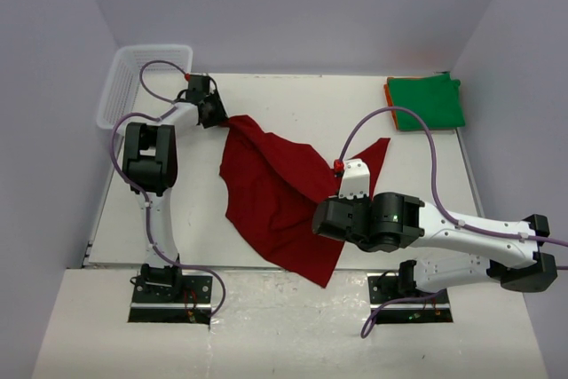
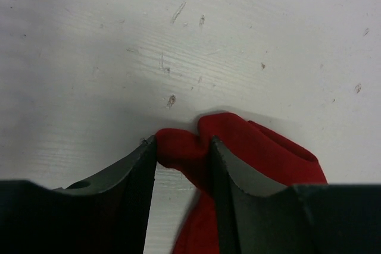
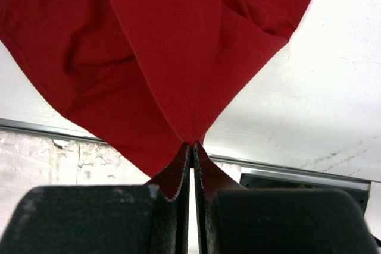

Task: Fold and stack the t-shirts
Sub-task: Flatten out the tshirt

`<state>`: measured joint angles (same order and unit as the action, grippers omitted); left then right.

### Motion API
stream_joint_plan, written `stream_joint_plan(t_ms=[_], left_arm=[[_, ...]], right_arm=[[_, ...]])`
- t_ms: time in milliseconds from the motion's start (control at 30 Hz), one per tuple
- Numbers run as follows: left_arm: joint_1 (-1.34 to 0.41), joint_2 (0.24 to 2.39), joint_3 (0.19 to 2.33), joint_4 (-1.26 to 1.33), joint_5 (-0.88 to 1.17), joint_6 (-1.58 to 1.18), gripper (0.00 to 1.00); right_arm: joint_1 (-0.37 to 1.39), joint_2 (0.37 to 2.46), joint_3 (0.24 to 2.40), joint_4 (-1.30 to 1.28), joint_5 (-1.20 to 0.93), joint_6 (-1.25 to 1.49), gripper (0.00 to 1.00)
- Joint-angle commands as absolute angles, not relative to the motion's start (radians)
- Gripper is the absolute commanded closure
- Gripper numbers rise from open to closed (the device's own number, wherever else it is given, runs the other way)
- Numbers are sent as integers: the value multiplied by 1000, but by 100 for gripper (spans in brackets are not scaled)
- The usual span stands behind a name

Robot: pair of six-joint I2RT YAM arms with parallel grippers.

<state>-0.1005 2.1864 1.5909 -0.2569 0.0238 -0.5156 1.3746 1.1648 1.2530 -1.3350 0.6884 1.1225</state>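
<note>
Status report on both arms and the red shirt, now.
Left gripper closing on red shirt corner, far left. Right gripper shut on opposite edge. Green shirt folded far right, atop orange shirt. Nothing blocking.

White arms (image 1: 158,224), black joints (image 1: 148,155) (purple cables (image 1: 429,144)).

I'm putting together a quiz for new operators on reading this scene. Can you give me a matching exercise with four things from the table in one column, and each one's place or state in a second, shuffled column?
Things
1. dark red t-shirt
2. green t-shirt
3. orange t-shirt
4. white mesh basket

Places or states
A. at the far left corner of the table
B. folded, lying on top at the far right corner
C. unfolded, pinched by the right gripper, the left gripper closing on it
D. under another shirt, only an edge showing

Pairs: 1-C, 2-B, 3-D, 4-A
</note>
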Motion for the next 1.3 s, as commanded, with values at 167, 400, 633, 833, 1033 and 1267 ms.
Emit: stream_joint_plan(t_ms=[167, 400, 633, 833, 1033, 1267], left_arm=[[-101, 2163, 1611, -252, 41, -529, 78], [-107, 2042, 1563, -279, -49, -506, 100], [-172, 1849, 1525, -342, -178, -419, 100], [-271, 1576, 1534, -406, -296, -373, 100], [-344, 1372, 1691, -529, -301, -348, 100], [-356, 1232, 1891, -692, -296, -258, 100]], right_arm=[[1385, 1169, 1269, -1511, 709, 1158, 100], [1385, 1177, 1270, -1502, 722, 1160, 100], [1355, 1253, 1360, -1496, 817, 1115, 100], [1157, 1301, 1503, -1335, 905, 828, 100], [815, 1285, 1655, -982, 775, 366, 100], [454, 1437, 2064, -896, 550, 111, 100]])
